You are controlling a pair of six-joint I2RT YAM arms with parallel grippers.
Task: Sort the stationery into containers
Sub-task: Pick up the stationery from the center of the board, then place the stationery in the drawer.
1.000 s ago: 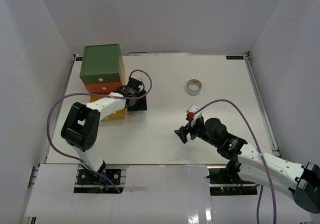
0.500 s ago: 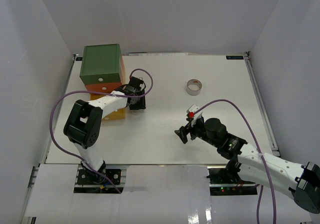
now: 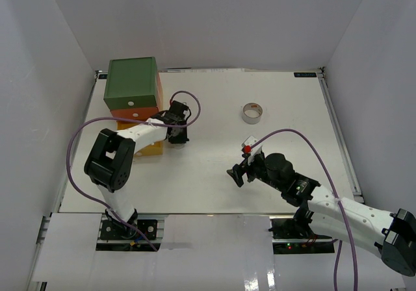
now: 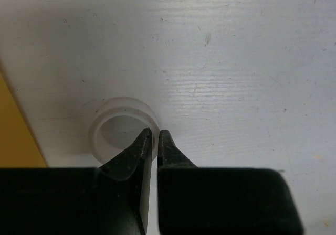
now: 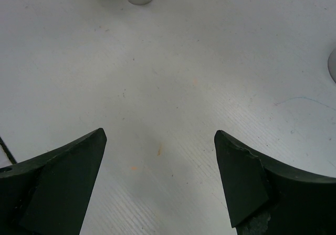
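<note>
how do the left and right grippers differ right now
The left gripper is shut, pinching the wall of the small clear tape ring; the right gripper is wide open and holds nothing. The left gripper sits next to the yellow drawer; the right gripper is out over the bare table, nearer its middle. Both have black fingers pointed at the table.

White table (image 3: pixel 292 102) w/ plain white walls (image 3: pixel 214 25).

Overhead wide; wrists (seemingly) near table (image 3: pixel 214 102).
</note>
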